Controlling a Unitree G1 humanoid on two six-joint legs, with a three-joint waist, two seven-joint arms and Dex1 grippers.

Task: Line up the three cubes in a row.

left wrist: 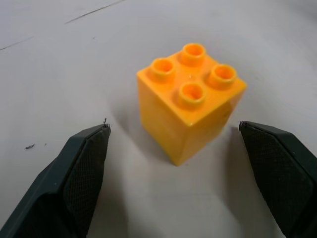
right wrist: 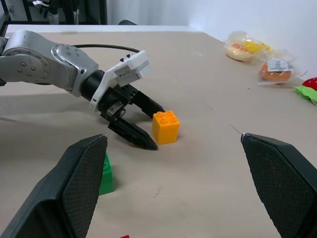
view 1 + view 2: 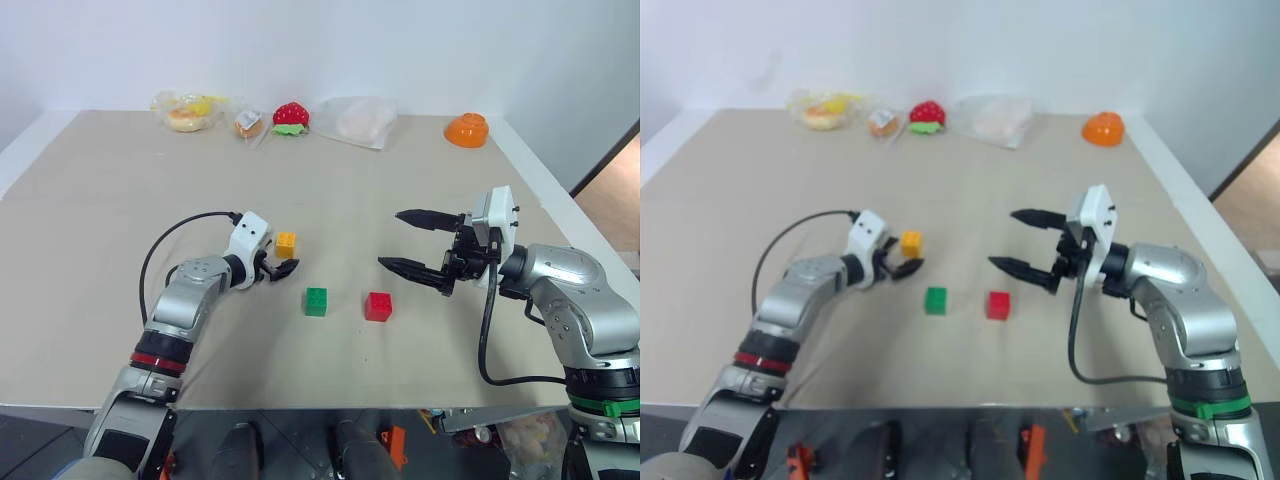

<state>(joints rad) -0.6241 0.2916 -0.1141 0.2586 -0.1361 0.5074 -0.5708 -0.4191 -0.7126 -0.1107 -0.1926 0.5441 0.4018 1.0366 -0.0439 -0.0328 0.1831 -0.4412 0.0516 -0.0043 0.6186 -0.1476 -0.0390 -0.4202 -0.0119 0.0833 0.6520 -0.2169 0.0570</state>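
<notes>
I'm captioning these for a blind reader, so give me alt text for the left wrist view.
A yellow-orange block with four studs on top stands upright on a pale table. The left claw is open, with a black finger on either side of the block, not touching it.

Two arms (image 3: 190, 300) in brushed silver metal, jointed segments. Left forearm carries a red band, right a green one. White wrist housings (image 3: 495, 215). Black cable (image 3: 165, 245) loops from each wrist. Grippers (image 3: 415, 242): two tapered black fingers, textured inner pads (image 1: 86, 168).
</notes>
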